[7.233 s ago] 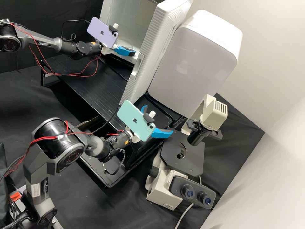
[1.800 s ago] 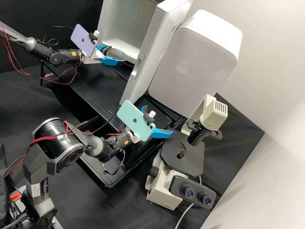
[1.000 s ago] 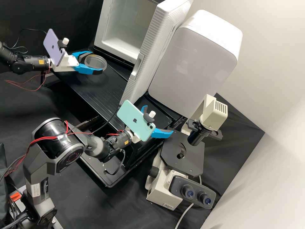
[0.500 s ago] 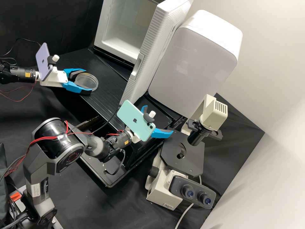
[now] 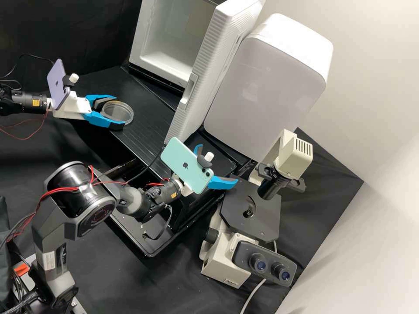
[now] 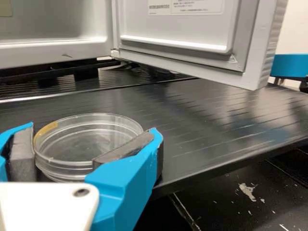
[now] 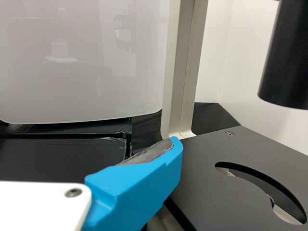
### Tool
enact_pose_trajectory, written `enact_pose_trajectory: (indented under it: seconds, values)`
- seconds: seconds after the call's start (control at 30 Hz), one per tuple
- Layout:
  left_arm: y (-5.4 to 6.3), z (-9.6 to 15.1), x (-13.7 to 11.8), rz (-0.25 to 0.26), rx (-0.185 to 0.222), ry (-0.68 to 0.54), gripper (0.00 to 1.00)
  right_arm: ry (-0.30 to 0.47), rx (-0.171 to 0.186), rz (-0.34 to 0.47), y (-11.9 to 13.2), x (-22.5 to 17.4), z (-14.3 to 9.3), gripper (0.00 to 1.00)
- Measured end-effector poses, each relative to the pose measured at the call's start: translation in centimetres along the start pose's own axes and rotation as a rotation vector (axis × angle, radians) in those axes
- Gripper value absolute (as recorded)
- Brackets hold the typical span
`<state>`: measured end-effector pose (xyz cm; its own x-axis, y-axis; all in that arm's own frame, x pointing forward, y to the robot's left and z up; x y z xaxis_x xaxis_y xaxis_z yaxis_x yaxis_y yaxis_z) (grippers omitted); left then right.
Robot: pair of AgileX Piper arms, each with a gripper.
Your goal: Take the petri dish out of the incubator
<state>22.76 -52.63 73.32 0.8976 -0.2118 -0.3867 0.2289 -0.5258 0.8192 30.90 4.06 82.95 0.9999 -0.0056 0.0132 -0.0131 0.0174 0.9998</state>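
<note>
Left hand clamped dish at tabletop edge, apart from open incubator. Right hand hung beside microscope, fingers apart.

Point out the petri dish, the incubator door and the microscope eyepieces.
petri dish [image 6: 89, 139]: left wrist view, on its clear middle.
incubator door [image 5: 209, 65]: high view, on its ribbed white face.
microscope eyepieces [image 5: 260, 264]: high view, on one blue lens.
</note>
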Motion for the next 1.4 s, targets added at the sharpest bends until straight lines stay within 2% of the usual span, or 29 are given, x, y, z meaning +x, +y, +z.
enact_pose_trajectory:
  seconds: [0.37, 0.87, 0.9, 1.2, 1.4]
  values:
    - [0.5, -1.3, 1.9, 0.018, -0.017, 0.049, 0.0, 0.0, 0.0, 0.0, 0.0, 0.0, 0.0, 1.0]
    - [0.7, -1.8, 3.7, 0.024, -0.012, 0.067, 0.0, 0.0, 0.0, 0.0, 0.0, 0.0, 0.0, 1.0]
    - [0.7, -1.8, 3.7, 0.029, -0.011, 0.065, 1.0, 0.0, 0.0, 0.0, 0.0, 0.0, 0.0, 1.0]
    - [0.7, -1.8, 3.7, 0.028, -0.008, 0.066, 1.0, 0.0, 0.0, 0.0, 0.0, 0.0, 0.0, 1.0]
    - [0.6, -1.3, 3.7, 0.038, 0.05, 0.07, 1.0, 0.0, 0.0, 0.0, 0.0, 0.0, 0.0, 1.0]
